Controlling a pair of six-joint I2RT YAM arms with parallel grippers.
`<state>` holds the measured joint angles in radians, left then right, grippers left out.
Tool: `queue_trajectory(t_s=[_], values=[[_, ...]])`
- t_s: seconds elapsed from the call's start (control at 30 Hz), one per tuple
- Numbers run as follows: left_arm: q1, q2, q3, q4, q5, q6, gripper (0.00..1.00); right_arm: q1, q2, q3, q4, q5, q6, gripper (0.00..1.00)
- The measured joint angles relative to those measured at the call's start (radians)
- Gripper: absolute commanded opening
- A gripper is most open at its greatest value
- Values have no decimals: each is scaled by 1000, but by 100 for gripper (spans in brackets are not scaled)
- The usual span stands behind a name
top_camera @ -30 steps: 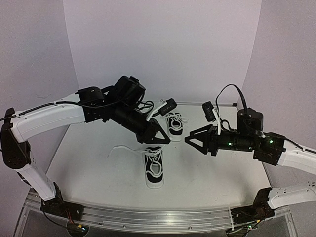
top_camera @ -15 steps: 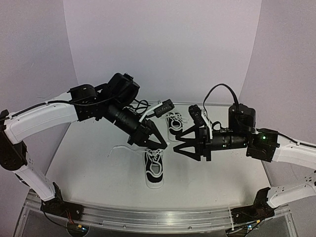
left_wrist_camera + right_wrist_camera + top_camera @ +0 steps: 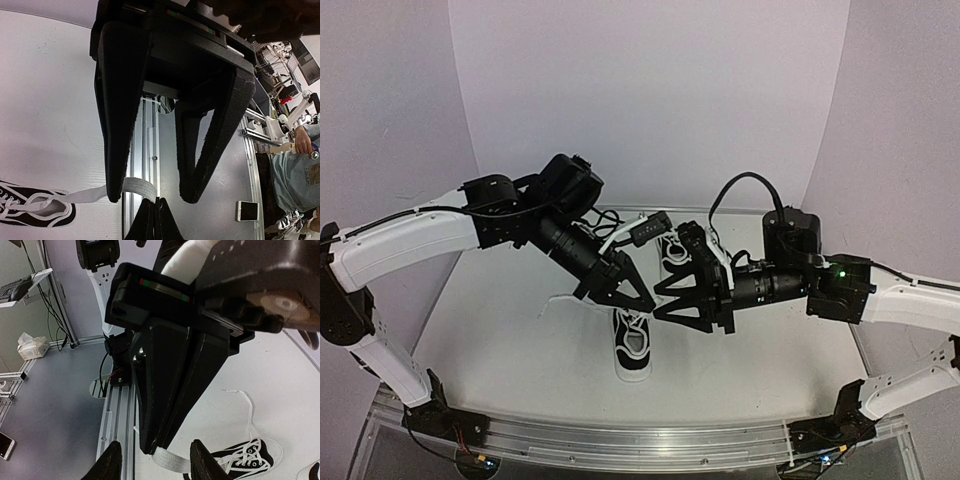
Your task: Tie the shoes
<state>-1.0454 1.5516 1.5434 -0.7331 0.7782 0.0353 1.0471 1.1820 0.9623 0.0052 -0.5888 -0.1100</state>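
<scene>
A small black sneaker with a white sole and toe cap, the near shoe point(image 3: 632, 348), is lying on its sole near the middle of a pale table point(image 3: 490, 340). Its toe is pointing away from the arm bases. A flat white lace point(image 3: 139, 188) is rising from this shoe's eyelets, pulled up and off the shoe. A second lace end point(image 3: 558, 298) is trailing loose across the table to the left of the near shoe. The far shoe point(image 3: 670, 250), its twin, is sitting beyond the near shoe toward the back wall, partly hidden behind the right arm.

Just above the near shoe, the left gripper point(image 3: 645, 304) is hanging with its fingers pressed tightly together. It is pinching the raised lace at their tips. In the right wrist view the white band is showing just below those closed fingers point(image 3: 165, 390).

The right gripper point(image 3: 658, 300) is facing it from the right of the near shoe, and the two grippers' tips are almost meeting. Its fingers point(image 3: 117, 125) are standing spread, one on either side of the left gripper's tip. The lace is running past the tip of one of them. Whether that finger is touching the lace cannot be told, but the right gripper is not clamping anything.

The two arms are reaching in over the near shoe, the left arm from the left and the right arm from the right.
</scene>
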Motion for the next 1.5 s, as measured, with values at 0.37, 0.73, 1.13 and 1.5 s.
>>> queue_trajectory(t_s=[0.37, 0.73, 1.13, 1.5], values=[[0, -1, -2, 0, 22, 0, 0, 8, 2, 1, -38, -2, -28, 29], [0, -16, -12, 6, 28, 2, 39, 8, 2, 11, -75, 8, -38, 0], [341, -192, -286, 132, -345, -149, 74, 9, -129, -13, -88, 217, 107, 0], [439, 167, -343, 111, -748, -156, 66, 8, -285, -64, -107, 453, 280, 0]])
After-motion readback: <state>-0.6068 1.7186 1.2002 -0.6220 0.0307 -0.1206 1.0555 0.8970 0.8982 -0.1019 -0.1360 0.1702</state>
